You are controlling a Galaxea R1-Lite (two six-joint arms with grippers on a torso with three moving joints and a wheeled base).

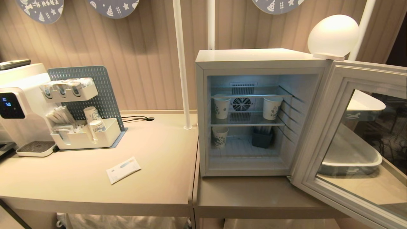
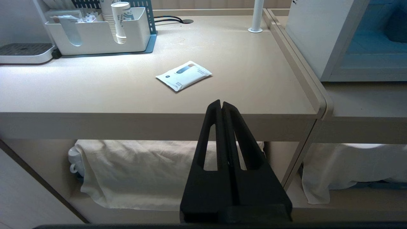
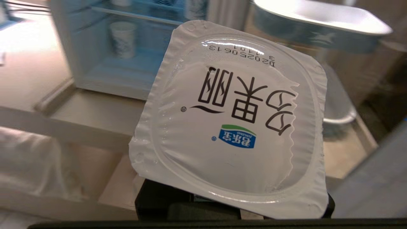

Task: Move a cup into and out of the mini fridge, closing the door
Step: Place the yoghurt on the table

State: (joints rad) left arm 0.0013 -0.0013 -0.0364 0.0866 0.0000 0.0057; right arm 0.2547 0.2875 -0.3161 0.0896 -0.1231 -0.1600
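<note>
While door [image 1: 356, 136] gapes, cup [image 3: 232, 124] fills view

Left tabletop [image 1: 159, 184], beige: white drinks machine [image 1: 19, 105] at far left, white organiser tray [image 1: 86, 136] with blue pegboard back beside it, flat white sachet [image 1: 123, 169] lying alone near the front. Lower tabletop [image 1: 254, 197] adjoining on the right: mini fridge [image 1: 254, 60] sits on it, door [image 1: 337, 127] swung open.

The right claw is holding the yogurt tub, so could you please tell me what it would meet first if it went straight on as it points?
Probably the open white mini fridge: beyond the foil-lidded tub lies its lower compartment beside a paper cup. Depth is unclear.
</note>
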